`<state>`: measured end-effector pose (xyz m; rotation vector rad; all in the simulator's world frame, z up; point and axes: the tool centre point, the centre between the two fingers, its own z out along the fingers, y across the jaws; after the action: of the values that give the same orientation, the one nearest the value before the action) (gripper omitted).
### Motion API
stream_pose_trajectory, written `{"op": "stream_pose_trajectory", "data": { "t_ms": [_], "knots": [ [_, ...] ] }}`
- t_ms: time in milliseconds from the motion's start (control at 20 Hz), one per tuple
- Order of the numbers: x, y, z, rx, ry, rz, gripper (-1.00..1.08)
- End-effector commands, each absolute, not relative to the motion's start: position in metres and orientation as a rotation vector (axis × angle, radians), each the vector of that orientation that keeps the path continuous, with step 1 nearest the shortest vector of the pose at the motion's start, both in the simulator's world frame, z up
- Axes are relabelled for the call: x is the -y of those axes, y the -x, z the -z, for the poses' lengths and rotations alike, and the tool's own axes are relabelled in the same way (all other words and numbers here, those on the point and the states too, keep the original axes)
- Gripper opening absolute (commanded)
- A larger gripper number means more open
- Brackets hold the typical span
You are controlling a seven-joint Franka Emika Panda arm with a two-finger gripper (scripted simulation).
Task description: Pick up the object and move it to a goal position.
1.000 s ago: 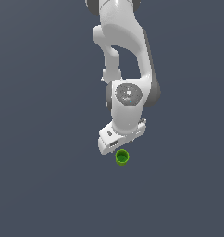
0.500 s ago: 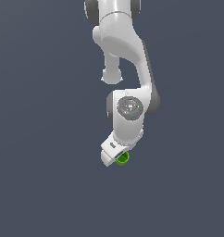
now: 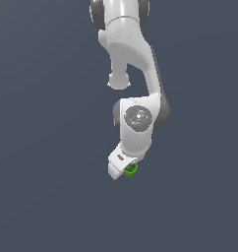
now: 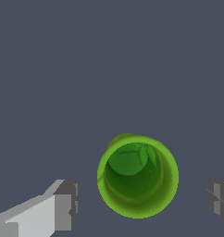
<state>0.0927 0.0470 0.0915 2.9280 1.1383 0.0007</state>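
The object [image 4: 138, 176] is a small bright green cup with a darker hollow top, standing upright on the dark grey floor. In the wrist view it sits between my two grey fingertips [image 4: 67, 203], with a gap on each side, so nothing touches it. My gripper [image 4: 142, 201] is open around it. In the exterior view the white hand of the gripper [image 3: 125, 170] covers part of the object [image 3: 132, 169]; the rest shows at the hand's lower edge, toward the exterior view's right.
The white arm [image 3: 135, 123] reaches down from the top of the exterior view. A plain dark grey floor [image 3: 47, 197] surrounds it, with no other objects and no goal marker in view.
The arm has come down and the hand has dropped over the green cup. The cup, fully visible below the hand a second ago, is now partly hidden behind it.
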Motion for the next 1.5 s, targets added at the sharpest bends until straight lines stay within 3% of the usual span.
{"op": "stream_pose_trajectory", "data": {
  "t_ms": [0,400,700,750,1450],
  "knots": [
    [-0.047,-0.092,-0.086,-1.139,-2.928,0.000,1.00],
    [-0.047,-0.091,-0.046,-1.146,-2.925,0.000,1.00],
    [-0.047,-0.093,-0.043,-1.146,-2.925,0.000,1.00],
    [-0.047,-0.093,-0.043,-1.146,-2.925,0.000,-1.00],
    [-0.048,-0.093,-0.049,-1.145,-2.926,0.002,-1.00]
  ]
}}
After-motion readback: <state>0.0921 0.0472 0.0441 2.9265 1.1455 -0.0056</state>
